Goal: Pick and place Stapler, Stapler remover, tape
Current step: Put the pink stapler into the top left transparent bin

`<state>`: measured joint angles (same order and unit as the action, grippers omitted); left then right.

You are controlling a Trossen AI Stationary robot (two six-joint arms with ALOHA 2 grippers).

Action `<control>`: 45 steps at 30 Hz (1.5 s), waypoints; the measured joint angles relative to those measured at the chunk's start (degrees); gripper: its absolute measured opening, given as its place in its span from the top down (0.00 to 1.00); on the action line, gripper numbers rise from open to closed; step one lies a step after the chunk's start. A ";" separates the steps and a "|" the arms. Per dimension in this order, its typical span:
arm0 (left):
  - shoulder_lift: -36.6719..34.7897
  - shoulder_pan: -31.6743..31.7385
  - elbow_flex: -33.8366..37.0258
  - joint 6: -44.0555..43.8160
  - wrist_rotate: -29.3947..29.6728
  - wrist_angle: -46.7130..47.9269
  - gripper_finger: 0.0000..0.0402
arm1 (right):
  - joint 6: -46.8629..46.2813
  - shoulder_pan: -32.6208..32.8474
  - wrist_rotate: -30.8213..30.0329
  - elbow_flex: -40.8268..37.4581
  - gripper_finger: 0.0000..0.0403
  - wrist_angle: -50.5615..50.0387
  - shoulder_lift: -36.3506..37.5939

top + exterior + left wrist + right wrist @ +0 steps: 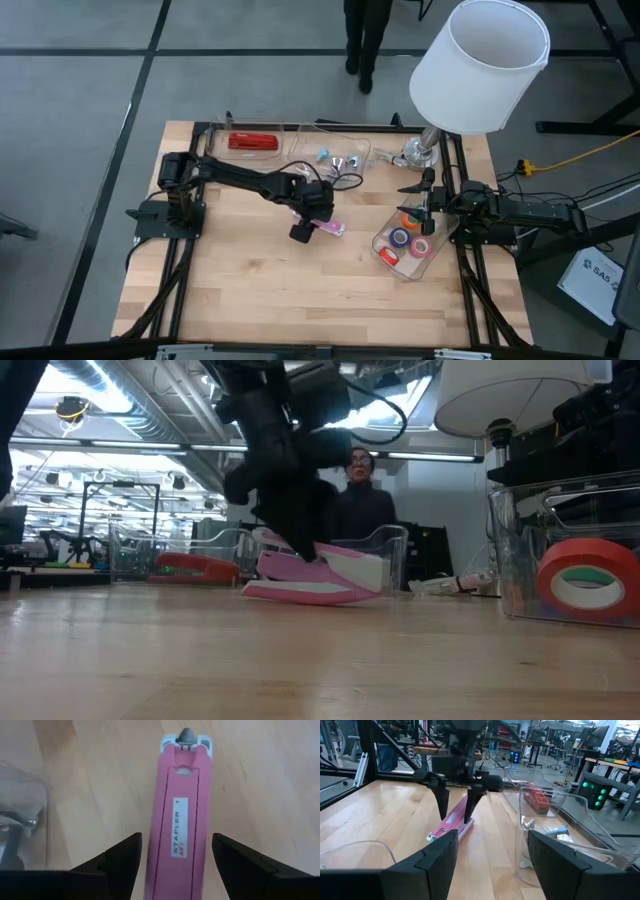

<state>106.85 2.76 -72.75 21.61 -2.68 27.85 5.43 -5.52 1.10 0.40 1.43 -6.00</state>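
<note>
Pink stapler (330, 228) lies flat on the bare wood of the table (250, 290), near its middle, between the clear bins at the back and the clear bin at the right side. Left gripper (303, 230) stands over one end of it with its fingers (120, 857) spread wide, one on either side of the stapler's body (181, 820) and clear of it; the label on top of the stapler reads "STAPLER 1". In the low view the stapler (315, 580) rests on the tabletop with the dark gripper (290, 510) reaching down at its rear end. Right gripper (425, 215) hangs at the table's right edge, over the bin of tape rolls (405, 238), its fingers (437, 857) also wide apart and holding nothing. A red tape roll (585, 575) shows inside that bin's wall. At the back of the table a clear bin (255, 150) holds a red stapler (252, 141), and the bin beside it holds small silvery staple removers (338, 158). A white lamp (480, 65) stands at the back right corner. A person (365, 500) stands beyond the table.
</note>
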 joint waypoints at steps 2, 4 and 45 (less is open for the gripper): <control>1.04 0.02 -0.06 -0.02 0.02 -0.55 0.41 | 0.00 0.00 0.00 0.00 0.41 0.00 0.00; 1.98 0.02 0.01 -0.02 0.11 0.43 0.41 | 0.00 0.00 0.00 0.00 0.41 0.00 0.00; -8.06 0.37 -0.02 -1.40 5.22 0.17 0.67 | 0.01 0.02 0.00 0.00 0.41 0.00 0.00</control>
<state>98.79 3.14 -72.77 20.20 2.54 28.02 5.44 -5.50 1.10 0.40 1.43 -6.00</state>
